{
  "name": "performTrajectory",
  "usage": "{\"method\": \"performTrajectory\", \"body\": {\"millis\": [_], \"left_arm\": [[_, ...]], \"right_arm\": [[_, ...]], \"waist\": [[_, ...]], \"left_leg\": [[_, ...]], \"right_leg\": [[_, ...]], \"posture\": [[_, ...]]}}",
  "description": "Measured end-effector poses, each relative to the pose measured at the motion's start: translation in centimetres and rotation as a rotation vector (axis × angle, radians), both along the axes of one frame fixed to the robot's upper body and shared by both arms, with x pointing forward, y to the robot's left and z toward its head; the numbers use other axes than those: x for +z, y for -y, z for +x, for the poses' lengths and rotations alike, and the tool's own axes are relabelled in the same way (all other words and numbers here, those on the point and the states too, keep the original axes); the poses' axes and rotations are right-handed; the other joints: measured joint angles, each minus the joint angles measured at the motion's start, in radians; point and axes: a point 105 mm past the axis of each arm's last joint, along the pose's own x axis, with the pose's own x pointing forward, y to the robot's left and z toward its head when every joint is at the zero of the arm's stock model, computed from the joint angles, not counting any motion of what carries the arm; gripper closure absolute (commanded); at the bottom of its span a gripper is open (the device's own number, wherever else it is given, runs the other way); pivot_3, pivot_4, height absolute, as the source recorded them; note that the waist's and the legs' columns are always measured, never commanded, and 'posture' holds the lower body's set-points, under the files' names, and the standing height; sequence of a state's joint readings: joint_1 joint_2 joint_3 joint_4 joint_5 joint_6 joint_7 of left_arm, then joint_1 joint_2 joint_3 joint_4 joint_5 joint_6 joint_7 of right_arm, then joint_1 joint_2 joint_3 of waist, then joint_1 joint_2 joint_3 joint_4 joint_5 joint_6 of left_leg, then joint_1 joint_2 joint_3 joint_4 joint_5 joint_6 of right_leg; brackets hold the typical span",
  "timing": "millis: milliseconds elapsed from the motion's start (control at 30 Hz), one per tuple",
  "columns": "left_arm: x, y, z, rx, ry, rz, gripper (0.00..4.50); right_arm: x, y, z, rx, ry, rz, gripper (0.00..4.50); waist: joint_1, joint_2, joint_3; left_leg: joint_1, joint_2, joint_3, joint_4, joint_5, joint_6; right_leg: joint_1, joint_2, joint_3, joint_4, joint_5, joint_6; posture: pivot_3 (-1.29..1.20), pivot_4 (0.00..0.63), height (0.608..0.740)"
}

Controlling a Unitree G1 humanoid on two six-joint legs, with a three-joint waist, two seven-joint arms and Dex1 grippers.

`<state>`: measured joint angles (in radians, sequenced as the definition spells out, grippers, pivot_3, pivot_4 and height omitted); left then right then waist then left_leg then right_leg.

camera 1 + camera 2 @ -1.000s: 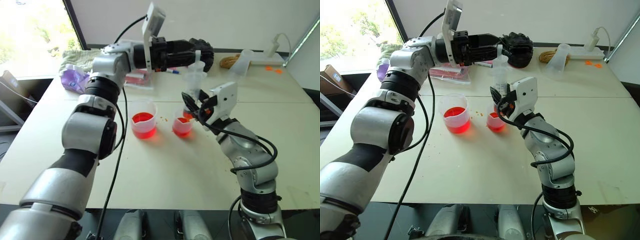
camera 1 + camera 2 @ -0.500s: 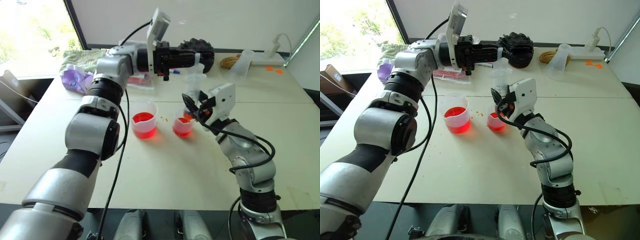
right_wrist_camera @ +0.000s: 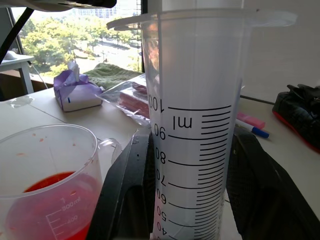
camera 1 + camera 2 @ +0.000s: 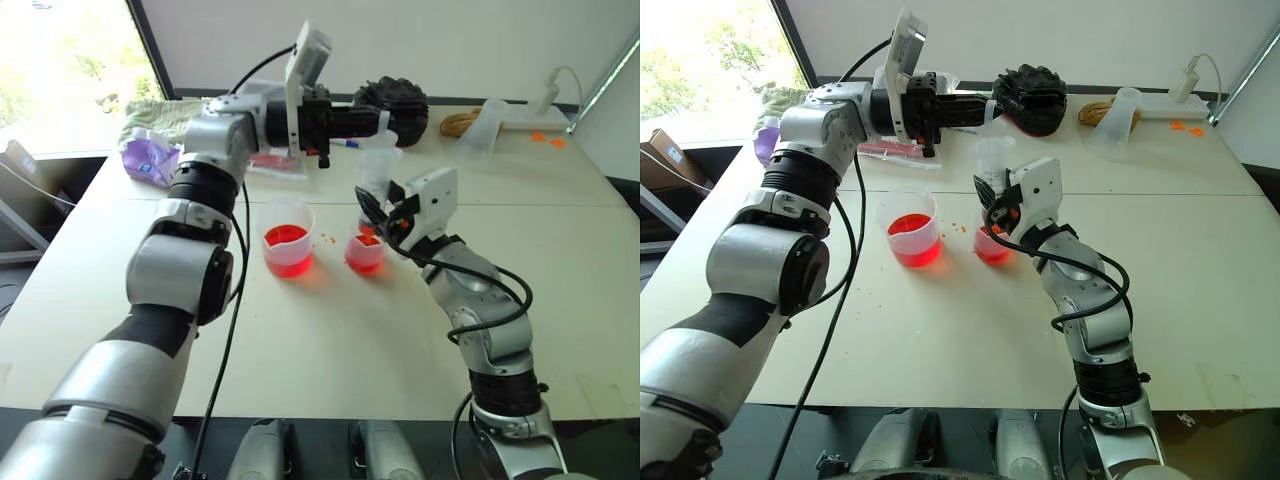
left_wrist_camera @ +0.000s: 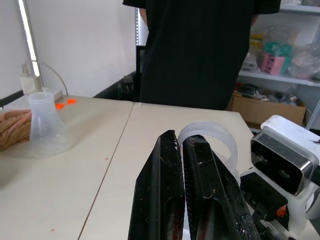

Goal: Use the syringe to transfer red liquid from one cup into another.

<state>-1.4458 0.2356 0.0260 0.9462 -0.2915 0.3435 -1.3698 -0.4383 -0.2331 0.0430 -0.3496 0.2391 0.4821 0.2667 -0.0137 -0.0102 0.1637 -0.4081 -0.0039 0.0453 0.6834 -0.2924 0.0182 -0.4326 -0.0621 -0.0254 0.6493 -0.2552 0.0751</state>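
The syringe [image 4: 375,175] stands upright, its clear graduated barrel [image 3: 195,125] clamped between the fingers of my right gripper [image 4: 373,205], which is shut on it. Its orange tip hangs at the mouth of the smaller cup [image 4: 366,252], which holds a little red liquid. The larger cup [image 4: 287,238] stands just left of it, about a third full of red liquid [image 4: 286,260]. My left gripper [image 4: 383,120] reaches in level from the left, its fingers [image 5: 165,165] pressed shut at the white plunger above the barrel's rim.
At the table's back lie a blue-capped marker [image 4: 345,143], a black bundle [image 4: 395,97], a coil of rope [image 4: 458,123], an upturned frosted cup [image 4: 487,120] and a power strip [image 4: 530,108]. A purple tissue pack [image 4: 148,160] sits far left. A person in black [image 5: 195,50] stands beyond the table.
My left gripper's fingers, open around the plunger a second ago, have closed on it. The right gripper with the syringe has stayed over the smaller cup.
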Motion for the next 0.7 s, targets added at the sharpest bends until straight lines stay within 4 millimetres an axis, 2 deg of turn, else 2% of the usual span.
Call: {"method": "performTrajectory", "body": {"millis": [700], "left_arm": [[-1.2,-0.2,-0.5,0.005,-0.021,0.004,4.46]], "right_arm": [[0.2,-0.1,-0.3,0.014,-0.015,-0.020,3.20]], "waist": [[0.001,0.000,0.000]], "left_leg": [[0.000,0.000,0.000,0.000,0.000,0.000]], "right_leg": [[0.000,0.000,0.000,0.000,0.000,0.000]], "posture": [[0.00,0.150,0.740]]}}
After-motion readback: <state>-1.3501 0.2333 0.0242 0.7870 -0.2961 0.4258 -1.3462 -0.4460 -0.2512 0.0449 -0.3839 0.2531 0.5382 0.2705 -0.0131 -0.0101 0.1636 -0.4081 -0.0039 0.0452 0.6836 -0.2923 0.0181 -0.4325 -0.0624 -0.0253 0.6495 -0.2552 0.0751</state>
